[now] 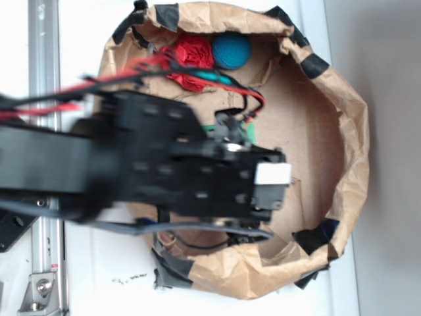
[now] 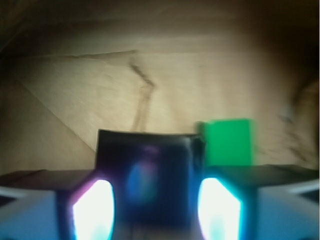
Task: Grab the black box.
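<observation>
From my remote seat, the biggest thing I see is the crumpled brown paper bin with black tape patches (image 1: 342, 118), sitting on a white worktop (image 1: 79, 52); its cardboard floor (image 2: 210, 85) carries everything. Over it the black robot arm (image 1: 164, 164) covers most of the bin's middle, so the exterior view hides what lies beneath. At the bin's far rim rest a crumpled red lump (image 1: 192, 56) and a blue ball (image 1: 231, 51), touching each other and well apart from the work.

The wrist view tells me more. The green rectangular block (image 2: 228, 141) lies just beside the target, touching or nearly touching its right edge and reaching further ahead. The small flat glossy black box (image 2: 145, 175) sits directly between the two bright fingertips (image 2: 94, 209), centred in the gripper (image 2: 156, 210). It looks roughly square, so I judge no long axis worth aligning to.

The jaws are spread, one fingertip on each side of the box, near its edges; blur keeps me from saying whether they touch it. As I judge it, the coming move is simply to close, with the right fingertip passing close to the green block.
</observation>
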